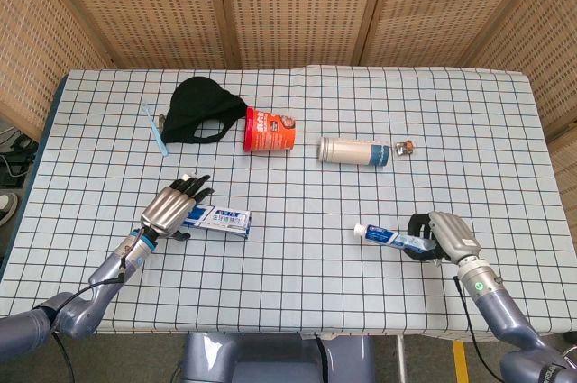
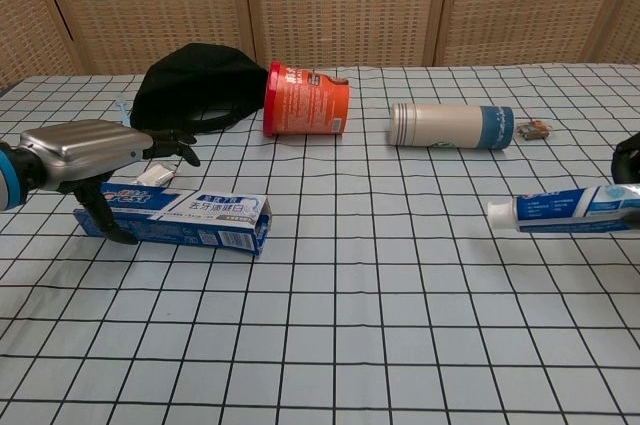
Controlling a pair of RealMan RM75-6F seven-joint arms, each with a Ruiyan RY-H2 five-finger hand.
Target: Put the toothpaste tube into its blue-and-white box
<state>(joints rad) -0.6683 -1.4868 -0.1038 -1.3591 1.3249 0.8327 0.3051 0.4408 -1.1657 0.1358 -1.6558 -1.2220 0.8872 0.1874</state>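
The blue-and-white toothpaste box lies flat on the checked cloth, left of centre. My left hand hovers over its left end with fingers spread, the thumb down by the box's near side. The toothpaste tube is lifted slightly at the right, white cap pointing left. My right hand holds the tube's tail end. In the chest view only a sliver of that hand shows at the right edge.
A red cup lies on its side beside a black cloth. A white-and-blue flask lies at the back right, a small wrapper next to it. A blue toothbrush and a small white packet sit near the left.
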